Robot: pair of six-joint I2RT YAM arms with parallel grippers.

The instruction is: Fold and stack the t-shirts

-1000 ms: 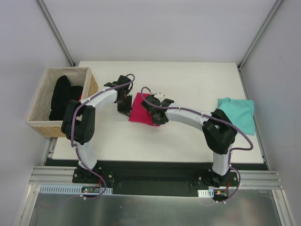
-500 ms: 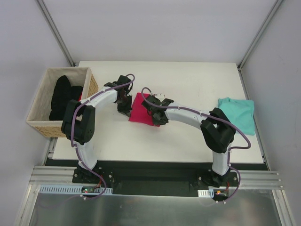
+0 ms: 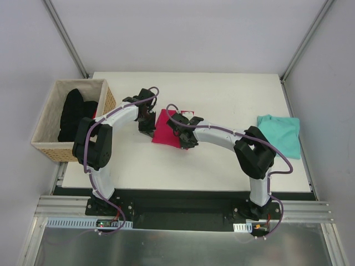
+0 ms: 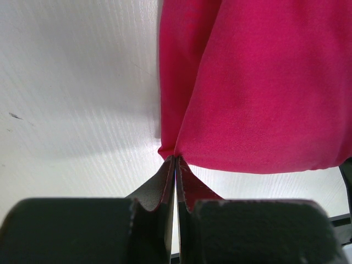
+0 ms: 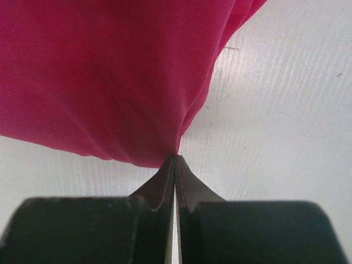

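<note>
A magenta-pink t-shirt (image 3: 165, 131) lies folded small on the white table, left of centre. My left gripper (image 3: 150, 131) is at its left edge, shut with a corner of the pink cloth (image 4: 247, 93) pinched at its tips (image 4: 175, 158). My right gripper (image 3: 183, 143) is at the shirt's near right corner. It is shut, and the pink cloth (image 5: 104, 77) is drawn to a point between its tips (image 5: 175, 157). A teal t-shirt (image 3: 280, 133) lies folded at the table's right edge, apart from both grippers.
A wicker basket (image 3: 49, 147) stands off the table's left edge with a black garment (image 3: 72, 113) inside. White walls enclose the table (image 3: 222, 94) at the back and both sides.
My right gripper's jaws have shut on the pink shirt's corner, and the right arm's elbow has edged slightly left. The left arm and both shirts have not moved.
</note>
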